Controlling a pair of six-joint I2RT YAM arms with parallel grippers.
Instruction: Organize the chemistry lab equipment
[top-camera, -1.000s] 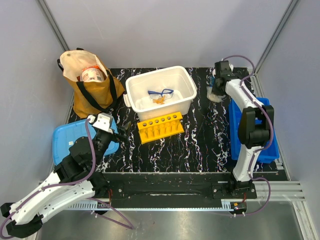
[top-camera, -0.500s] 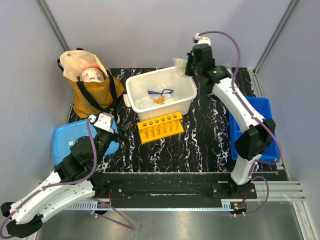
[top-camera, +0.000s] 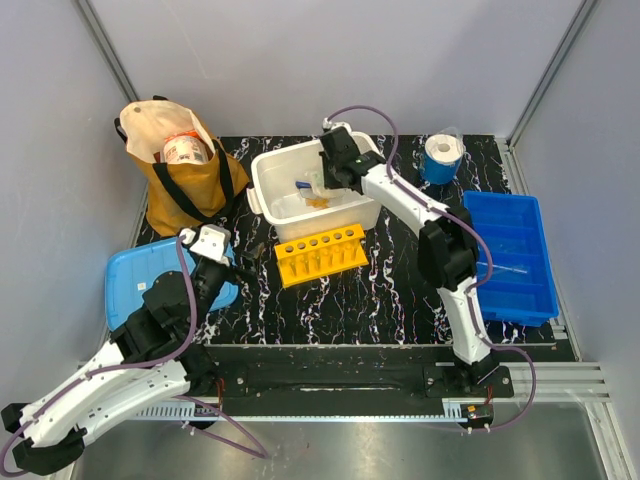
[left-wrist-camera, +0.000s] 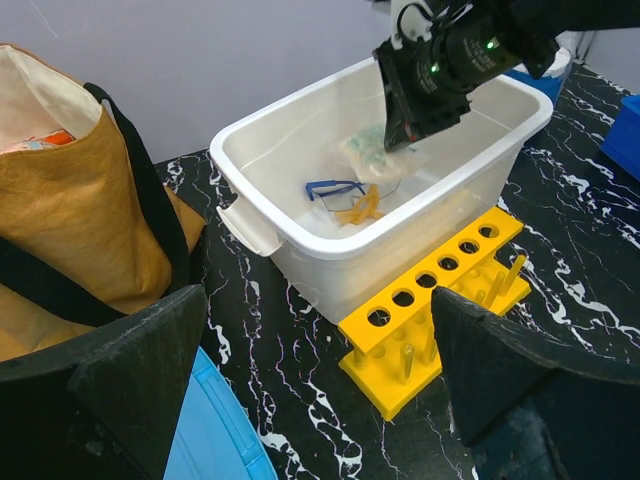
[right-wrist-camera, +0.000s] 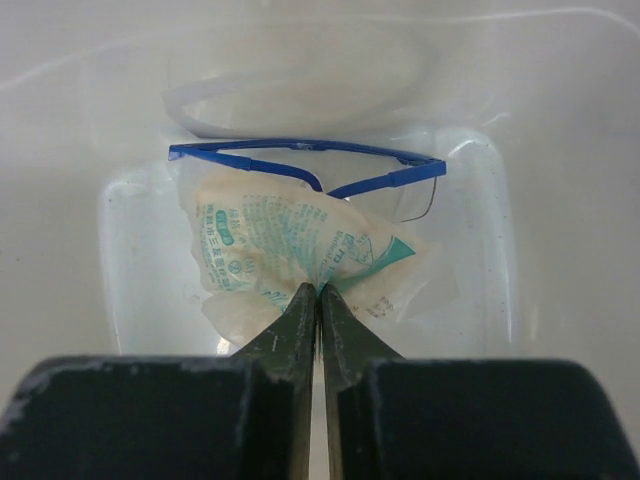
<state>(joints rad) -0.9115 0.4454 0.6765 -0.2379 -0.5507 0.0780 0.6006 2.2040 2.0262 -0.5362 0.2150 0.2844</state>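
The right pincer (right-wrist-camera: 320, 292) nips only an edge of the small clear packet (right-wrist-camera: 285, 250) over the safety glasses (right-wrist-camera: 300, 152) in the white tub (right-wrist-camera: 530, 60) near the tabletop's (top-camera: 400, 290) far edge, so it could slip free early, while the left pincer (left-wrist-camera: 320, 350) gapes wide and empty.

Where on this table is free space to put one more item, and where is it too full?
Bare tabletop lies between the yellow rack and the right arm, and in front of the rack. Crowded: the white tub, where the right claw pinches the packet over the glasses.
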